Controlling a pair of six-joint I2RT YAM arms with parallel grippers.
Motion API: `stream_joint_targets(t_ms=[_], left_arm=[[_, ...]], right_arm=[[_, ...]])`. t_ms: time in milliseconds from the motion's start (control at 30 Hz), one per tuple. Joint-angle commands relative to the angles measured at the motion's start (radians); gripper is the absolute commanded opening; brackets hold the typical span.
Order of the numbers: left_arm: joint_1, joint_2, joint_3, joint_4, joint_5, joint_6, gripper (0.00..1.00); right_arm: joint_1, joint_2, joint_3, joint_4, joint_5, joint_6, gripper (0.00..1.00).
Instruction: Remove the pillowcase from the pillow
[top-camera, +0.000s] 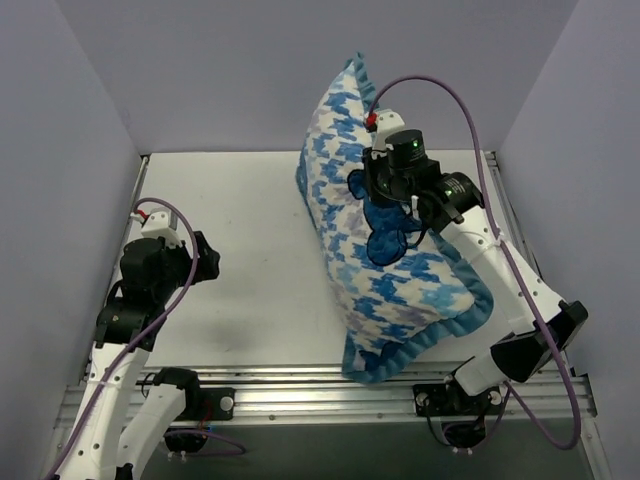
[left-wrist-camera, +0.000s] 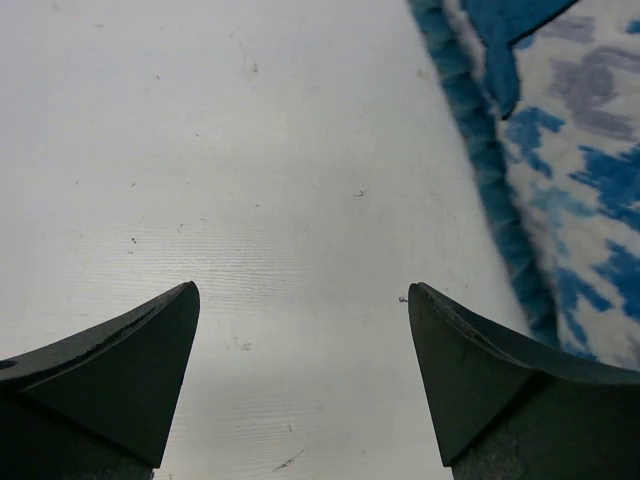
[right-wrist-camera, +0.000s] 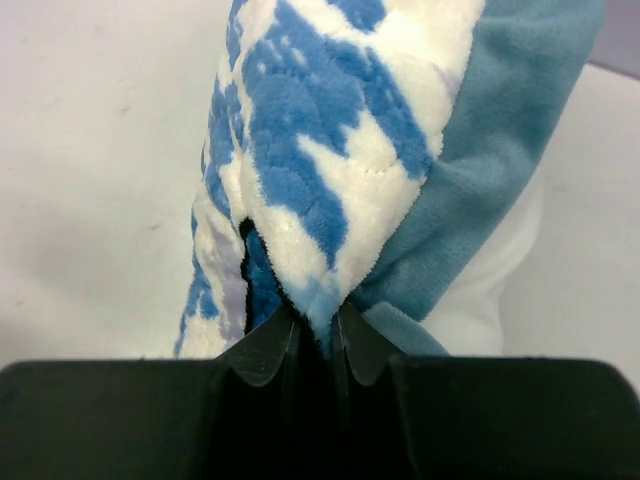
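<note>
The pillowcase is plush fleece, a blue-and-white houndstooth with a dark blue bear patch and a ruffled light-blue trim. It stands plump and tilted on its lower edge on the right side of the matte white table. The pillow fills it out (hidden inside). The right gripper is clamped on a soft fold of the pillowcase near the patch. The left gripper hangs over bare table with its wedge-shaped fingers wide apart, the trim just to its right.
</note>
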Motion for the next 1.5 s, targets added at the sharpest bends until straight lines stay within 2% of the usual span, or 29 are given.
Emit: stream_joint_targets(t_ms=[0,67,167,367,567,667,700,767,800,900,1067,1200,1300,1400,1467], left_arm=[[0.005,-0.003,0.01,0.032,-0.059,-0.008,0.94],[0.005,0.005,0.011,0.025,-0.064,-0.008,0.94],[0.008,0.009,0.017,0.019,-0.072,-0.009,0.94],[0.01,-0.012,0.016,0.012,-0.107,-0.014,0.94],[0.013,-0.038,0.016,0.012,-0.131,-0.019,0.94],[0.013,-0.052,0.016,0.016,-0.125,-0.019,0.94],[0.013,-0.06,0.014,0.019,-0.124,-0.019,0.94],[0.011,-0.083,0.008,0.028,-0.121,-0.019,0.94],[0.013,-0.092,0.004,0.039,-0.113,-0.019,0.94],[0.011,-0.115,-0.004,0.051,-0.101,-0.02,0.94],[0.013,-0.087,-0.004,0.068,-0.064,-0.016,0.94],[0.01,0.027,0.025,0.108,0.042,-0.026,0.94],[0.001,0.156,0.103,0.131,0.108,-0.034,0.94],[-0.064,0.305,0.216,0.169,0.097,-0.034,0.94],[-0.169,0.391,0.288,0.189,0.026,-0.011,0.94]], right_arm=[[0.015,-0.029,0.108,-0.017,0.218,-0.108,0.0],[0.07,-0.001,0.095,-0.035,0.326,-0.149,0.0],[0.171,0.059,-0.002,0.0,0.405,-0.165,0.0],[0.315,0.206,-0.16,0.107,0.344,-0.039,0.0],[0.418,0.336,-0.114,0.138,0.255,0.053,0.0],[0.466,0.364,-0.042,0.107,0.249,0.073,0.23],[0.483,0.364,-0.009,0.1,0.249,0.077,0.38],[0.495,0.356,0.018,0.075,0.258,0.088,0.49],[0.5,0.34,0.028,0.067,0.267,0.093,0.6],[0.529,0.289,0.058,0.041,0.327,0.102,0.74],[0.544,0.151,0.01,0.026,0.417,0.165,0.88],[0.52,0.016,-0.115,-0.017,0.569,0.267,0.93],[0.454,-0.126,-0.269,-0.042,0.567,0.368,0.94],[0.373,-0.294,-0.439,-0.042,0.542,0.453,0.93],[0.348,-0.418,-0.508,-0.055,0.534,0.495,0.93]])
